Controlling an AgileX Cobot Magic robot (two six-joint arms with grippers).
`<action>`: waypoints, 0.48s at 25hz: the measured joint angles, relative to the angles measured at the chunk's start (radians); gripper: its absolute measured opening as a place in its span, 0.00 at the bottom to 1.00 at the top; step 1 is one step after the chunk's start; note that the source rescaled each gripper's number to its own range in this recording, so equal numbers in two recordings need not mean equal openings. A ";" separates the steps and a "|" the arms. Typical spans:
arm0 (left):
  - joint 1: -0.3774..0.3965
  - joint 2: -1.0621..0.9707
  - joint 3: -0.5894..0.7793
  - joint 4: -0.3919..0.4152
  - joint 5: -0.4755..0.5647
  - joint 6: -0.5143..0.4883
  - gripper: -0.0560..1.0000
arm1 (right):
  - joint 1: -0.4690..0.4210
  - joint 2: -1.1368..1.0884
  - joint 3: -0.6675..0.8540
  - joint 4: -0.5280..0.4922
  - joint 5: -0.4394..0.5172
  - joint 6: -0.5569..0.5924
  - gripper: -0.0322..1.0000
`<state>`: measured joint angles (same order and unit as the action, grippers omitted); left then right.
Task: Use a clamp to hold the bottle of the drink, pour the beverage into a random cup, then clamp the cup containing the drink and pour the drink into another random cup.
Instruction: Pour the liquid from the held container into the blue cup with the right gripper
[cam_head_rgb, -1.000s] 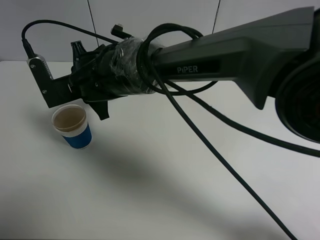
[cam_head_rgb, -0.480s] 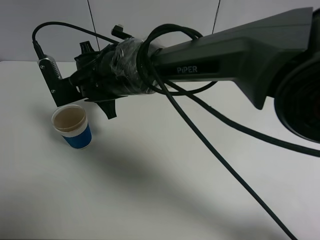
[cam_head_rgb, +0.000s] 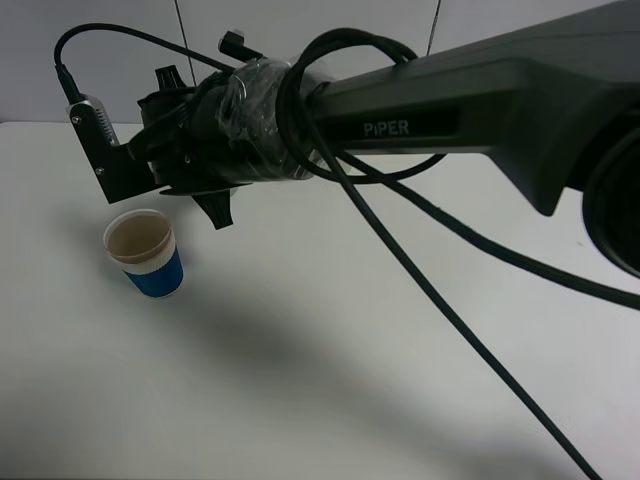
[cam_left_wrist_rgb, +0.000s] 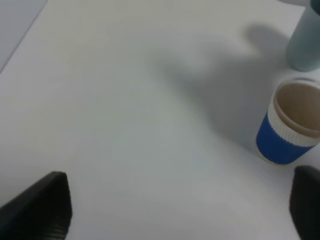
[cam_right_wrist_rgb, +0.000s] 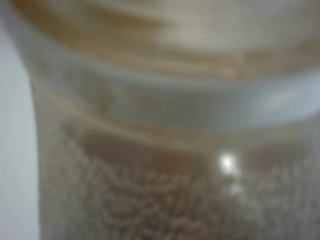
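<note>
The cup containing the drink (cam_head_rgb: 146, 255) (cam_left_wrist_rgb: 289, 127) has a blue sleeve and white band. It stands upright on the white table at the left, and its inside looks brownish. The clamp's black-wrapped arm (cam_head_rgb: 250, 130) reaches across from the right and hangs above and just right of the cup. One black finger (cam_head_rgb: 218, 212) points down. In the left wrist view my left gripper (cam_left_wrist_rgb: 175, 207) is open, with only bare table between its fingers. A blurred translucent whitish vessel with a brown tint (cam_right_wrist_rgb: 160, 130), apparently the bottle, fills the right wrist view. No right fingers show.
A teal cup (cam_left_wrist_rgb: 306, 40) stands just beyond the blue cup; in the exterior high view the arm hides it. A black cable (cam_head_rgb: 450, 310) hangs from the arm across the middle of the table. The wall runs along the table's far edge.
The clamp's wrist end has lifted a little and turned above the cup. Its finger now hangs higher. The blue cup has not moved.
</note>
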<state>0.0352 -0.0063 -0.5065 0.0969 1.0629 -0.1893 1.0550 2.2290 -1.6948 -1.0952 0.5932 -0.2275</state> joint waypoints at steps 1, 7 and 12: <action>0.000 0.000 0.000 0.000 0.000 0.000 0.64 | 0.003 -0.001 0.000 0.000 0.000 0.000 0.05; 0.000 0.000 0.000 0.000 0.000 0.000 0.64 | 0.019 -0.004 0.040 0.001 0.014 -0.006 0.05; 0.000 0.000 0.000 0.000 0.000 0.000 0.64 | 0.021 -0.004 0.048 0.003 0.028 -0.007 0.05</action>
<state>0.0352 -0.0063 -0.5065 0.0969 1.0629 -0.1893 1.0758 2.2245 -1.6468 -1.0920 0.6210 -0.2342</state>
